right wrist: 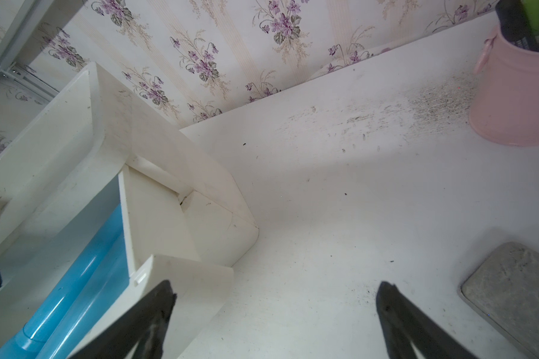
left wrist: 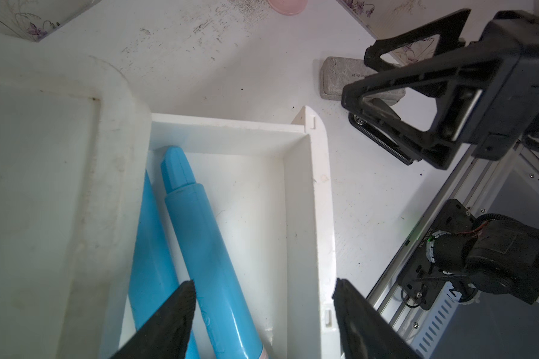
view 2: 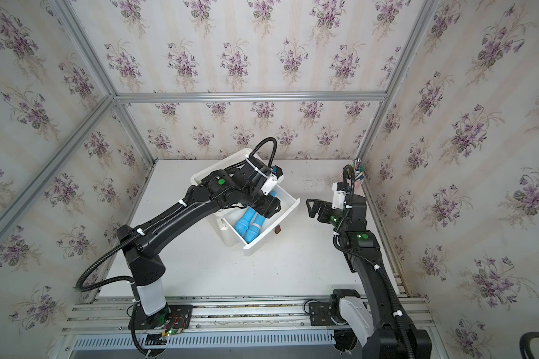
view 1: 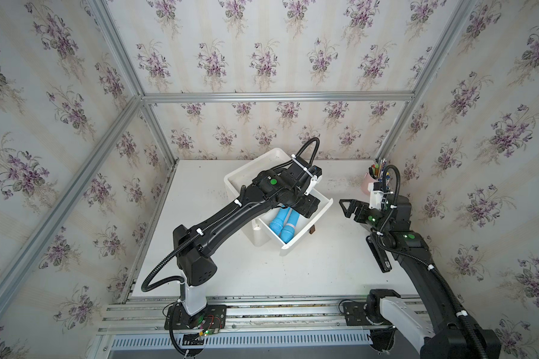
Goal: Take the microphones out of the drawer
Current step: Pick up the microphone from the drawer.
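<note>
Drawer (left wrist: 296, 202) is pulled out of the white cabinet (left wrist: 59, 186), with two blue microphones lying side by side inside it. In both top views only their mesh heads (view 1: 276, 225) show clearly, because the left arm covers the handles. The left wrist view gives the reverse. The first microphone (left wrist: 199, 236) shows only its handle, its head cut off at the frame edge. The second microphone (left wrist: 147, 264) is half tucked under the cabinet's lip. Left gripper (left wrist: 265, 284) hangs over the drawer with its fingers apart. One black fingertip (left wrist: 175, 310) crosses in front of the handles, and I can't tell whether it touches them. Right gripper (right wrist: 276, 284) is spread wide over bare table (right wrist: 324, 217) beside the drawer, gripping nothing. The pink pen cup (right wrist: 517, 93) and the grey case (right wrist: 517, 289) are both clipped by the frame.
</note>
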Robot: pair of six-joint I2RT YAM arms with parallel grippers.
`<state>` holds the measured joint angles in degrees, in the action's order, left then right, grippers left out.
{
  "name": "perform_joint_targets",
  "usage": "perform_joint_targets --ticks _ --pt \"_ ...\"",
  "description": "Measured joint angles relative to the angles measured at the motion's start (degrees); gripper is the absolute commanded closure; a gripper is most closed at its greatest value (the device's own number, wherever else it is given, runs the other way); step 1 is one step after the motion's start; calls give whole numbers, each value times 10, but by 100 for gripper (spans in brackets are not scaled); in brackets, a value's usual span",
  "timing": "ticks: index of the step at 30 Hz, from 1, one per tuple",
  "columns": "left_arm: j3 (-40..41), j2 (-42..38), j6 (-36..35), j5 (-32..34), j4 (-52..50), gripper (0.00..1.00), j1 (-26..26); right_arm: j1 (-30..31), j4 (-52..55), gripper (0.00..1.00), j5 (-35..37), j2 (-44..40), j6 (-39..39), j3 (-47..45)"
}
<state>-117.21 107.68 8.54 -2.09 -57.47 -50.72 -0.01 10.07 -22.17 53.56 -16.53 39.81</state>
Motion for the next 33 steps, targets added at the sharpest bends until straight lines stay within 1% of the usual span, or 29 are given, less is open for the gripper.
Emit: perform_joint_targets --ticks 5,11,15,21,28,33 --pt "-2 12 4 2 -5 30 0 0 -9 0 -8 -3 0 -4" --pt "-2 17 5 21 -10 31 0 0 -13 1 -19 -11 0 -8" --pt "0 22 5 35 -13 32 1 0 -13 2 -43 -27 4 -12" --pt "1 30 5 39 -15 32 6 1 -13 3 -82 -49 11 -10" --pt "-1 43 8 39 -16 32 12 29 -12 3 -130 -65 17 -3" --pt "-4 50 9 39 -18 32 13 56 2 1 -135 -66 31 24"
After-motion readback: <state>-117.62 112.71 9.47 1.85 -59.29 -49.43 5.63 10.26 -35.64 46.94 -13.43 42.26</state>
